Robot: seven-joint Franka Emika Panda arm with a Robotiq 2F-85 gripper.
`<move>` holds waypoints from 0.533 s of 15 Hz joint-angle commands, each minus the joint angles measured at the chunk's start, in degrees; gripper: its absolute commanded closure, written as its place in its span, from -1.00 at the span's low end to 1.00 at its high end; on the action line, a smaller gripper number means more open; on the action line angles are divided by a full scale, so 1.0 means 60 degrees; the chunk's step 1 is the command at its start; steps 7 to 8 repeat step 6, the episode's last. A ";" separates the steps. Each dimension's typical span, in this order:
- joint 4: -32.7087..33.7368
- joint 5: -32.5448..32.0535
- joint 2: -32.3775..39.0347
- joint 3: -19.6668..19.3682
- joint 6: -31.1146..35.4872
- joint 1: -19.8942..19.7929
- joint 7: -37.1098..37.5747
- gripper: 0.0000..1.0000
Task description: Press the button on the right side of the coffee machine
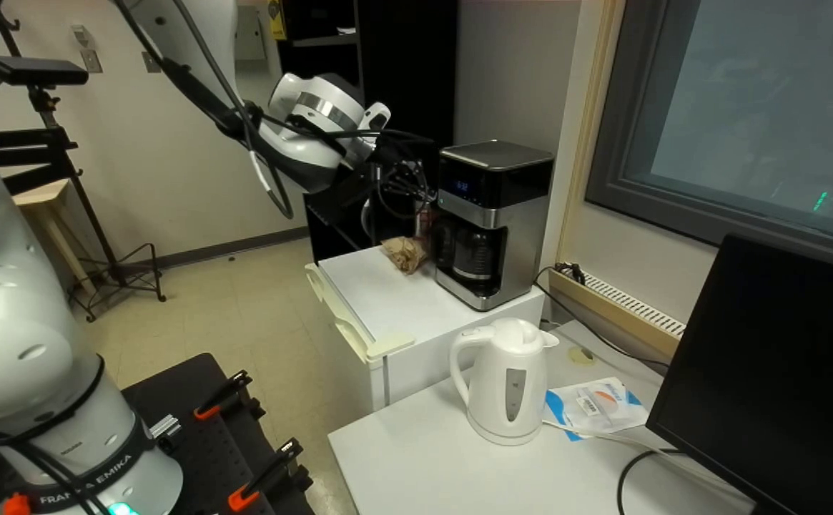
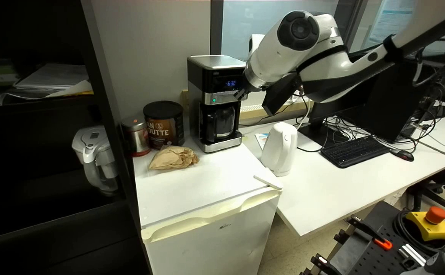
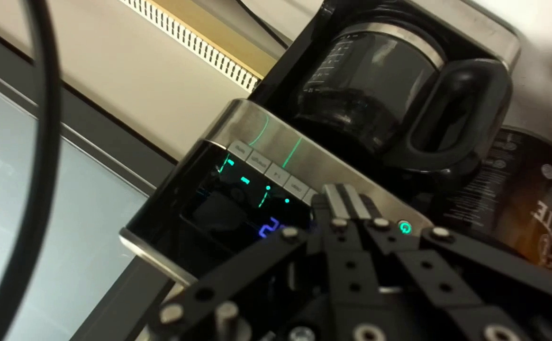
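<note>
We are seeing a robot arm [image 2: 325, 71] hanging overhead in both exterior views. Below it a white worktop [image 2: 310, 191] is lying beside a small white fridge [image 2: 214, 233], and on the fridge's top the coffee machine [image 1: 520, 236] is standing upright. Near the fridge, on the worktop, a white kettle [image 1: 505, 390] is standing upright. A dark coffee tin [image 2: 165, 126] is sitting just beside the machine. We are finding the tool [image 3: 345, 201] narrow, in front of the machine: its fingertips [image 3: 334, 201] are resting side by side, a thin dark line showing between them. In the machine's recess a carafe [image 3: 366, 80] is sitting; just in front of the tin a crumpled paper bag [image 2: 174, 157] is lying. In the wrist view we are not managing to tell whether the fingertips are touching the silver panel [image 3: 276, 132], but they are hiding the end of a row of grey buttons [image 3: 277, 174], while beside them a round power button [image 3: 404, 227] is glowing green.
</note>
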 commanded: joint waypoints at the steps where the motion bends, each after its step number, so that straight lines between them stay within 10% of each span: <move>1: -0.1111 0.0161 -0.1083 -0.0010 0.0559 0.0003 -0.0725 0.99; 8: -0.1980 0.0237 -0.1832 -0.0030 0.1049 0.0049 -0.1151 0.99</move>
